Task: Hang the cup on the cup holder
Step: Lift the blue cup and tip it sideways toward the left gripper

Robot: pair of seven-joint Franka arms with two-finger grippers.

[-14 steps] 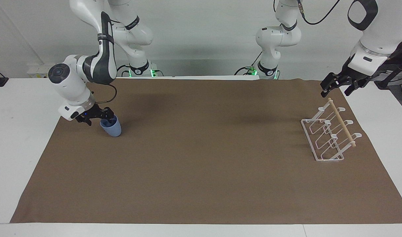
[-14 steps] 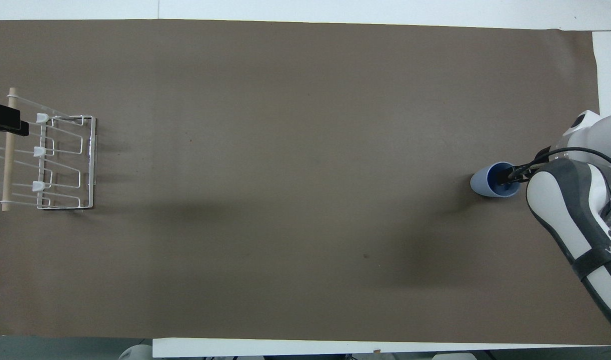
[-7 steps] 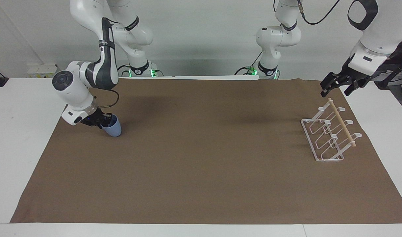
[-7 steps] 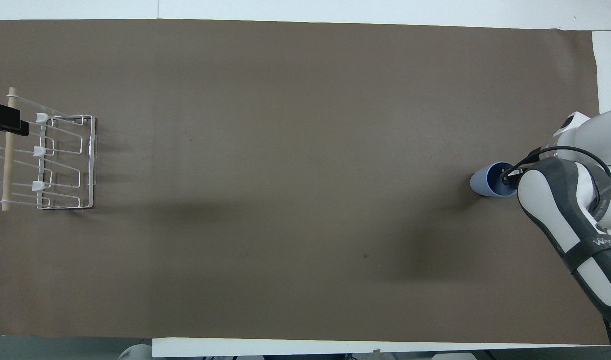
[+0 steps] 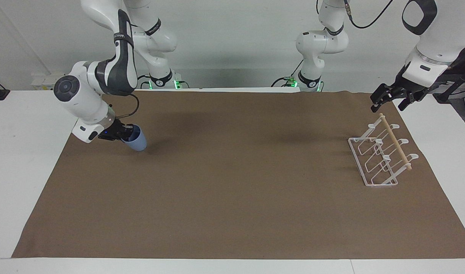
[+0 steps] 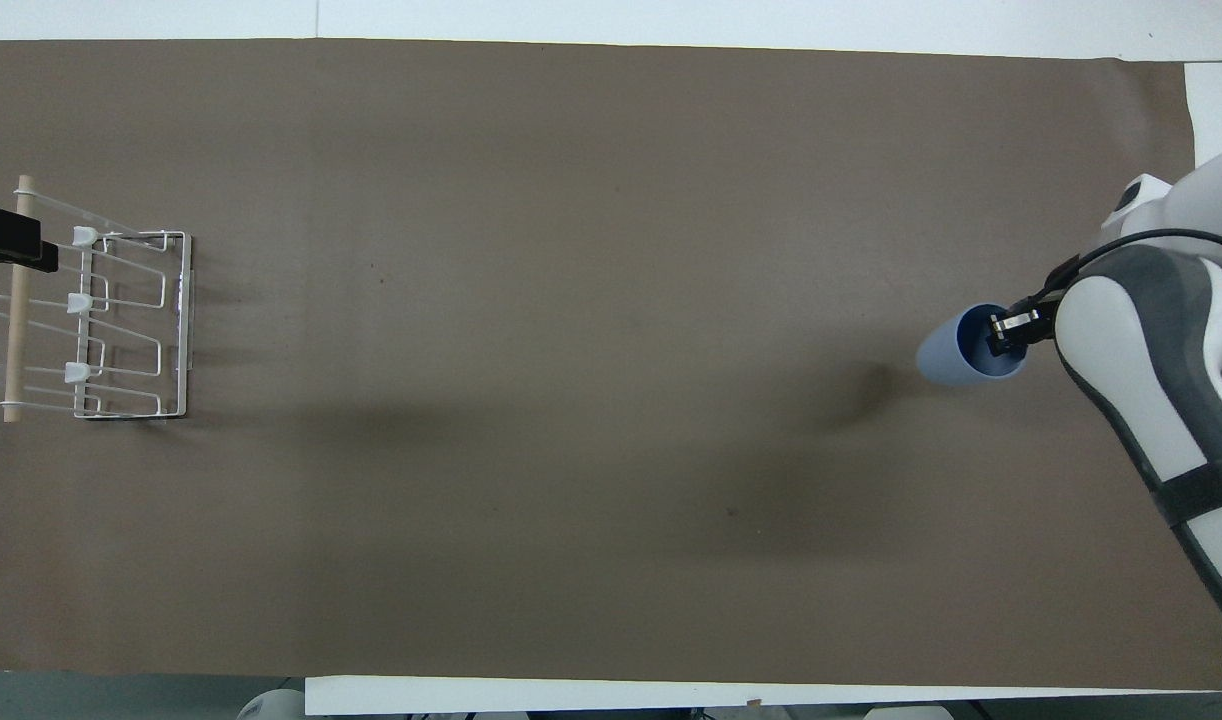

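We see a white table (image 5: 23, 160) covered by a large brown paper sheet (image 5: 232, 190). On the sheet at the left arm's end stands the cup holder (image 5: 381, 156), a white wire rack with slanted looped prongs and a light wooden dowel across its top. The left gripper (image 5: 392, 99) waits in the air over the sheet's corner beside the rack, its fingers spread apart and holding nothing. At the right arm's end, the right gripper (image 5: 123, 134) is closed on the rim of the cup (image 5: 136, 140), a small light-blue tapered plastic tumbler. We see the cup tilted, mouth toward the gripper, lifted just above the sheet, its shadow cast beside it.
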